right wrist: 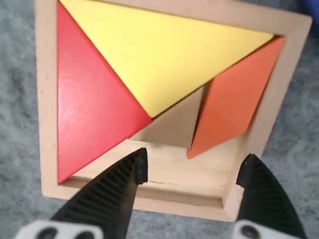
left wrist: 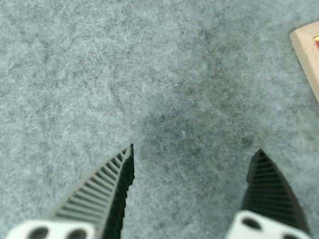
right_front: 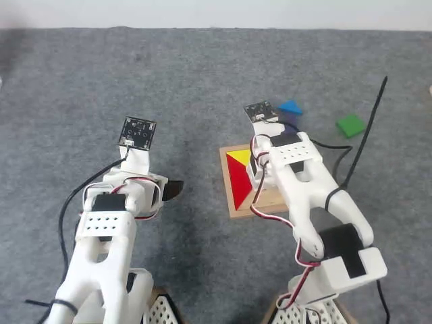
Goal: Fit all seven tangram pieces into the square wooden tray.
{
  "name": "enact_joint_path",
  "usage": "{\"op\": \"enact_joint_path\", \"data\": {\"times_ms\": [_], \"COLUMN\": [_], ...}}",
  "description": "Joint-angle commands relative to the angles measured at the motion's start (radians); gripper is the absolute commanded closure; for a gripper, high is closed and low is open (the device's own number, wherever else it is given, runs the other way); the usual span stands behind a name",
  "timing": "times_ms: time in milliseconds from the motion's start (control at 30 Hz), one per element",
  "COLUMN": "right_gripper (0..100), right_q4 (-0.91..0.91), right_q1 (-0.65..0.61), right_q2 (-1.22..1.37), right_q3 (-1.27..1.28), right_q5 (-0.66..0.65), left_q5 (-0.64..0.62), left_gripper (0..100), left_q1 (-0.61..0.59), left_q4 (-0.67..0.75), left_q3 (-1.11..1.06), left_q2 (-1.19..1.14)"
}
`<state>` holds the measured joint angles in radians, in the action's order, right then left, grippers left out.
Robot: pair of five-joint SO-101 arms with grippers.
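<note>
My right fingers (right wrist: 114, 184) hang open above the tray (right wrist: 46, 99), at its unfilled edge (red triangle (right wrist: 89, 109), yellow triangle (right wrist: 164, 59), orange piece (right wrist: 234, 99) seated). The blue piece (right_front: 290, 106) and green piece (right_front: 350, 125) lie beyond it. Left fingers (left wrist: 107, 189) open over carpet (left wrist: 149, 74), probably parked clear.

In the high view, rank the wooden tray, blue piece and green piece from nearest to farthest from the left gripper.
1. The wooden tray, just to the right of the left gripper.
2. The blue piece, on the carpet beyond the tray's far side.
3. The green piece, farthest, further right than the blue piece.
</note>
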<state>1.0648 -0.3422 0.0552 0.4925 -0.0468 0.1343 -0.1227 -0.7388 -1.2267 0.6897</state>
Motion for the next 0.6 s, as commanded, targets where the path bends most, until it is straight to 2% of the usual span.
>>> {"op": "enact_joint_path", "data": {"times_ms": [0,567], "right_gripper": [69.9,69.9], "right_q4": [0.007,-0.068], "right_q1": [-0.002,-0.001], "right_q2": [-0.013,-0.004], "right_q3": [-0.009,-0.044], "right_q5": [-0.015,0.083], "left_q5": [0.009,0.009], "left_gripper": [65,65], "left_q1": [0.003,0.003], "left_q4": [0.015,0.015], "left_q3": [0.004,0.004], "left_q2": [0.025,0.025]}}
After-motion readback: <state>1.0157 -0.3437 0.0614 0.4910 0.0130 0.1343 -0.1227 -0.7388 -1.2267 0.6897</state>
